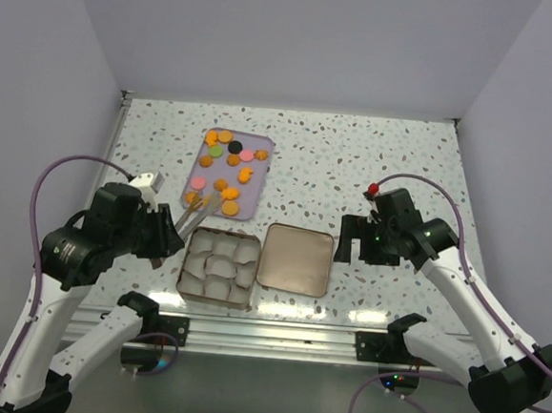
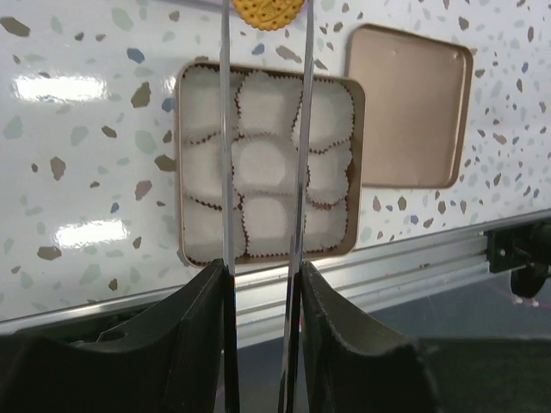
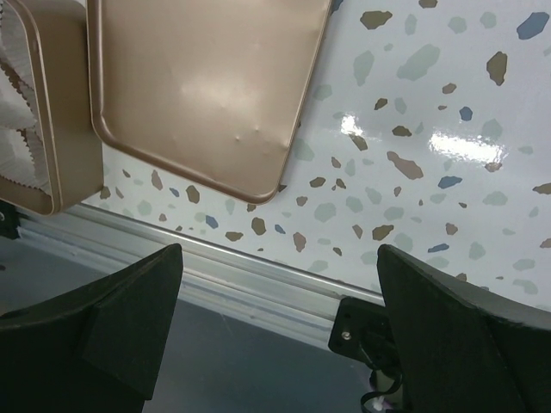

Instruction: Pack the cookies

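Several cookies (image 1: 230,165), mostly orange with a few pink, green and one black, lie on the lilac tray (image 1: 264,154). My left gripper (image 1: 170,236) is shut on metal tongs (image 1: 195,215). In the left wrist view the gripper (image 2: 263,277) holds the tongs (image 2: 226,129), and their tips pinch a round orange cookie (image 2: 269,10) beyond the far edge of the gold tin (image 2: 182,163). The tin (image 1: 187,274) is filled with white paper cups (image 1: 220,264). My right gripper (image 1: 357,240) is open and empty, to the right of the tin's lid; the right wrist view (image 3: 280,284) shows it too.
The gold lid (image 1: 296,259) lies flat just right of the tin, and shows in the left wrist view (image 2: 411,103) and the right wrist view (image 3: 207,86). An aluminium rail (image 1: 277,312) runs along the table's near edge. Walls enclose the table on three sides.
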### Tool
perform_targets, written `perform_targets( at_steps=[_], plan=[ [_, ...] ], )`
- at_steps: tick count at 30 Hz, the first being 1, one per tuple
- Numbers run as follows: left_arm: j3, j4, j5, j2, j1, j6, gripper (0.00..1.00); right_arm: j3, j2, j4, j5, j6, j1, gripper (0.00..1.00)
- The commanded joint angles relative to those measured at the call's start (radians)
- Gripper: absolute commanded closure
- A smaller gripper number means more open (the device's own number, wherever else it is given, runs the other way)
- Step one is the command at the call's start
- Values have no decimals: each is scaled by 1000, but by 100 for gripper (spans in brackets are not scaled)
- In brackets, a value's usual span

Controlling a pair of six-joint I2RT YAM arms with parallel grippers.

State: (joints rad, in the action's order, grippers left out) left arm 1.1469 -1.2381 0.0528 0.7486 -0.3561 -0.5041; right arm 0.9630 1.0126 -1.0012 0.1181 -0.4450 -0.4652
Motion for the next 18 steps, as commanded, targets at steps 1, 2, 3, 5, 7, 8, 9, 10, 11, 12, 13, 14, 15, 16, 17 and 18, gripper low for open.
perform_targets(
  at_steps=[1, 2, 3, 5, 7, 8, 9, 10, 11, 12, 13, 14, 15, 16, 17, 18],
  plan=[
    [-50, -32, 116, -67, -3, 29, 64, -17, -26, 22, 32, -15, -6, 1],
    [-68, -49, 117, -75, -4, 30, 65, -21, -28, 21, 34, -17, -6, 1],
    [-75, -60, 107, -83, -3, 32, 66, -21, -29, 19, 38, -18, -6, 1],
    [-85, -78, 88, -101, -3, 32, 66, -24, -34, 16, 38, -18, -6, 1],
    [-95, -78, 93, -115, -3, 29, 66, -26, -39, 15, 38, -18, -6, 1],
    [-105, -78, 90, -120, -3, 23, 66, -30, -43, 15, 38, -20, -7, 1],
    [-110, -78, 84, -121, -3, 19, 65, -32, -45, 12, 40, -18, -6, 1],
    [-114, -78, 75, -123, -3, 10, 64, -32, -48, 10, 40, -20, -6, 1],
    [-124, -78, 62, -126, -3, 6, 64, -33, -49, 10, 40, -20, -6, 1],
    [-128, -80, 55, -126, -3, 4, 64, -33, -54, 6, 38, -18, -7, 1],
    [-131, -78, 48, -126, -3, 6, 65, -35, -57, 3, 37, -18, -6, 1],
    [-136, -80, 27, -121, -4, 4, 65, -36, -58, 3, 37, -18, -6, 1],
    [-136, -80, 22, -118, -3, 3, 65, -37, -65, -2, 34, -17, -7, 1],
    [-136, -80, 16, -117, -3, 6, 65, -37, -65, -4, 34, -17, -6, 1],
    [-134, -78, 1, -108, -3, 6, 63, -37, -66, -7, 32, -15, -6, 1],
    [-134, -80, -4, -106, -3, 7, 62, -37, -68, -7, 31, -15, -6, 1]
  ],
)
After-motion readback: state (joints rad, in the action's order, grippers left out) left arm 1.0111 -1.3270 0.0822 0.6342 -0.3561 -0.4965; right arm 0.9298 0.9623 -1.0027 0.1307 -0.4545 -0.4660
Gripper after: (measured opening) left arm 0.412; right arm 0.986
